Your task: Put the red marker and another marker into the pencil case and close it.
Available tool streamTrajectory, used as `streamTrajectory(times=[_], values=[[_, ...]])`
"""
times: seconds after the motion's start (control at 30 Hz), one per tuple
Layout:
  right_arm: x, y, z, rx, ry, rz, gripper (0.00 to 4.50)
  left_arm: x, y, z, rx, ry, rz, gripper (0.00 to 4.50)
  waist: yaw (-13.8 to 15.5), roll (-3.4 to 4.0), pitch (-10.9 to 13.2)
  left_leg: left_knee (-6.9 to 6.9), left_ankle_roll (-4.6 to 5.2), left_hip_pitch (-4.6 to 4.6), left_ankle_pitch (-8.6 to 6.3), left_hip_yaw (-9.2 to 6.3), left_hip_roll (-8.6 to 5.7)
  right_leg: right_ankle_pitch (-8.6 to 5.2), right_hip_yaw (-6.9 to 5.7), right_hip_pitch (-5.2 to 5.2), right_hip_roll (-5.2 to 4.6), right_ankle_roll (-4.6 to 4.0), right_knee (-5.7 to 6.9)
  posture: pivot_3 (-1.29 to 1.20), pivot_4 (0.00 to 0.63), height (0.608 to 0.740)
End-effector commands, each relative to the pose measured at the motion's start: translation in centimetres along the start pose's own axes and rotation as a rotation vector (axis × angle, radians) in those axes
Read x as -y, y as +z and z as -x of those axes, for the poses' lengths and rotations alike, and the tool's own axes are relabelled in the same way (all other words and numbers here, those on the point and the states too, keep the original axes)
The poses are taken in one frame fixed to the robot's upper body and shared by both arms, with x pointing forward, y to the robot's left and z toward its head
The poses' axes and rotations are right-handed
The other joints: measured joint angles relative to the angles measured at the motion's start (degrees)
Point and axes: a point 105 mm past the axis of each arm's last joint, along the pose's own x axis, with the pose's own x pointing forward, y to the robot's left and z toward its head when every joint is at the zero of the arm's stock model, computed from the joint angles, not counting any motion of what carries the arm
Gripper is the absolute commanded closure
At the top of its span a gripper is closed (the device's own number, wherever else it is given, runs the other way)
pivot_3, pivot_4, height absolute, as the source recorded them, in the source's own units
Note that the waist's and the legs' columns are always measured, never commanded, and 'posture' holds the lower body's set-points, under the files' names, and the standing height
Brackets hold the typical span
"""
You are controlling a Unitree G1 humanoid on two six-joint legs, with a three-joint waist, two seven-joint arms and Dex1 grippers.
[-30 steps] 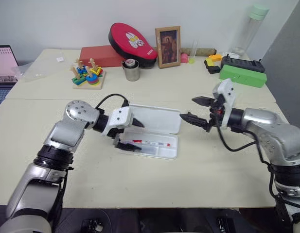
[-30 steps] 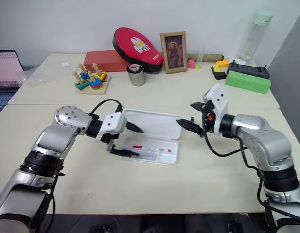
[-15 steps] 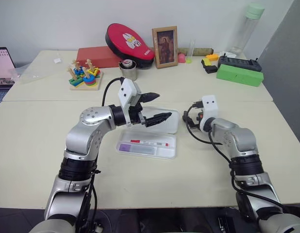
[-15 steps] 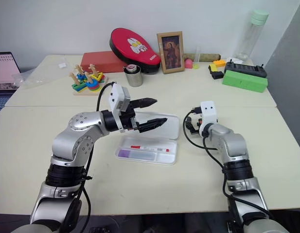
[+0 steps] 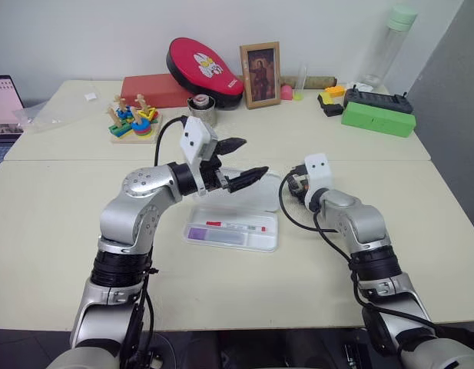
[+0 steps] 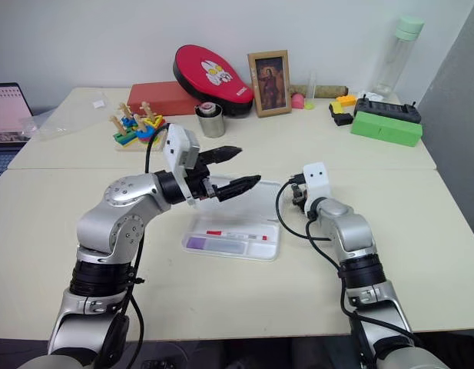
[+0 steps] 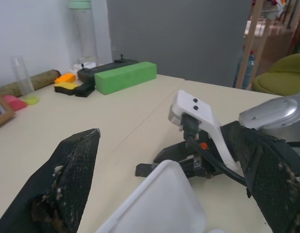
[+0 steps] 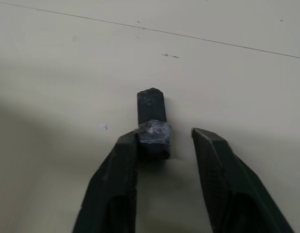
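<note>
Lying open mid-desk [image 5: 60, 254]: pencil case [image 5: 261, 240], red marker [image 5: 238, 227] and a flat see-through box, purple at one end, side by side in its tray, lid [image 5: 256, 197] up behind. Hovering over that lid: left end effector [image 5: 240, 163], fingers spread, empty. Just beside the lid's far corner: right end effector [image 8: 164, 145], half-closed on the desk, gripping nothing certain. Seen from the right wrist: a small dark block [image 8: 152, 121] against one finger, possibly a clip. Further back: red pouch [image 5: 202, 69], picture frame [image 5: 261, 74], metal cup [image 5: 202, 109], green box [image 5: 382, 119].
</note>
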Motion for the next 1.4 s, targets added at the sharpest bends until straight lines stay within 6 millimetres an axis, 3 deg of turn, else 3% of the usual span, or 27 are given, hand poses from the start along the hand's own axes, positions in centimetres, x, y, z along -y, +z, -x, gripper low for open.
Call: streamTrajectory(times=[0.03, 0.1, 0.2, 0.33, 0.47, 0.57, 0.67, 0.8, 0.9, 1.13, 1.37, 1.4], values=[[0.7, 0.9, 0.2, 0.036, -0.032, 0.012, 3.77, -0.7, 1.5, 0.9, 0.041, 0.031, -0.031, 0.00, 0.0, 0.00, 0.0, 0.00, 0.00, 0.00, 0.00, 0.00, 0.00, 0.00, 0.00, 0.00, 0.00, 0.00, 0.00, 0.00, 0.150, 0.740], [0.8, 0.9, 0.2, 0.041, -0.036, 0.011, 4.15, -0.8, 1.3, 1.2, 0.028, 0.038, -0.034, 0.00, 0.0, 0.00, 0.0, 0.00, 0.00, 0.00, 0.00, 0.00, 0.00, 0.00, 0.00, 0.00, 0.00, 0.00, -0.01, 0.00, 0.150, 0.740], [0.9, 1.3, 0.2, 0.062, -0.036, 0.006, 4.22, -0.7, 1.3, 1.1, 0.024, 0.034, -0.036, 0.00, 0.0, 0.00, 0.0, 0.00, 0.00, 0.00, 0.00, 0.00, 0.00, 0.00, 0.00, 0.00, 0.00, 0.00, -0.01, 0.00, 0.150, 0.740], [1.6, 3.5, 0.9, 0.167, -0.010, 0.037, 4.22, -0.2, 1.2, 0.9, 0.023, 0.008, -0.037, 0.00, 0.1, 0.00, 0.0, -0.01, 0.00, -0.01, 0.00, 0.00, 0.00, 0.00, 0.00, -0.01, 0.00, 0.00, -0.02, 0.00, 0.150, 0.740], [3.0, 6.8, 3.7, 0.319, 0.120, 0.155, 4.22, 1.5, 0.5, 1.5, -0.026, -0.104, -0.056, 0.00, 0.1, 0.03, 0.0, -0.04, 0.00, -0.02, 0.00, 0.02, 0.00, 0.00, 0.00, -0.01, 0.00, 0.00, -0.07, 0.00, 0.150, 0.740], [0.8, 7.3, 7.5, 0.355, 0.435, 0.281, 4.22, 3.4, -0.6, 2.9, -0.110, -0.248, -0.080, 0.00, 0.1, 0.04, 0.0, -0.11, 0.00, -0.04, 0.00, 0.03, -0.01, -0.01, 0.00, -0.02, -0.01, 0.01, -0.16, 0.00, 0.150, 0.740], [-2.1, 6.2, 11.0, 0.320, 0.713, 0.404, 4.22, 4.8, -2.1, 4.4, -0.218, -0.373, -0.108, 0.00, -0.1, 0.04, 0.0, -0.20, 0.02, -0.03, -0.01, 0.02, 0.02, -0.03, -0.02, 0.00, 0.00, -0.01, -0.29, 0.00, 0.150, 0.740], [-5.7, 4.4, 13.0, 0.248, 0.928, 0.498, 4.22, 5.1, -3.5, 5.5, -0.310, -0.445, -0.159, 0.00, -0.4, 0.04, 0.0, -0.15, 0.02, -0.02, -0.01, 0.04, 0.03, -0.11, 0.01, 0.03, 0.00, 0.13, -0.34, 0.00, 0.150, 0.740], [-7.0, 2.9, 12.5, 0.174, 0.967, 0.553, 4.22, 5.1, -3.9, 5.7, -0.338, -0.467, -0.192, 0.00, -0.2, 0.04, 0.0, -0.05, 0.02, -0.02, -0.01, 0.04, 0.03, -0.15, 0.03, 0.05, 0.00, 0.26, -0.33, 0.00, 0.150, 0.740], [-7.7, -1.0, 10.2, 0.019, 0.947, 0.613, 4.22, 5.2, -3.9, 5.8, -0.338, -0.474, -0.203, 0.00, 0.2, 0.03, 0.0, -0.04, 0.02, -0.10, -0.02, 0.05, 0.02, -0.13, 0.04, 0.02, 0.00, 0.31, -0.45, 0.00, 0.150, 0.740], [-7.7, -2.5, 9.4, -0.034, 0.938, 0.602, 4.22, 5.2, -3.8, 5.8, -0.333, -0.463, -0.199, 0.00, 0.2, 0.03, 0.0, -0.04, 0.02, -0.11, -0.01, 0.05, 0.03, -0.12, 0.03, 0.02, 0.00, 0.29, -0.47, 0.00, 0.150, 0.740], [-7.6, -2.5, 9.3, -0.037, 0.933, 0.600, 3.88, 5.2, -3.8, 5.8, -0.333, -0.462, -0.199, 0.00, 0.2, 0.03, 0.0, -0.04, 0.02, -0.11, -0.01, 0.05, 0.03, -0.12, 0.03, 0.02, 0.00, 0.29, -0.46, 0.00, 0.150, 0.740]])
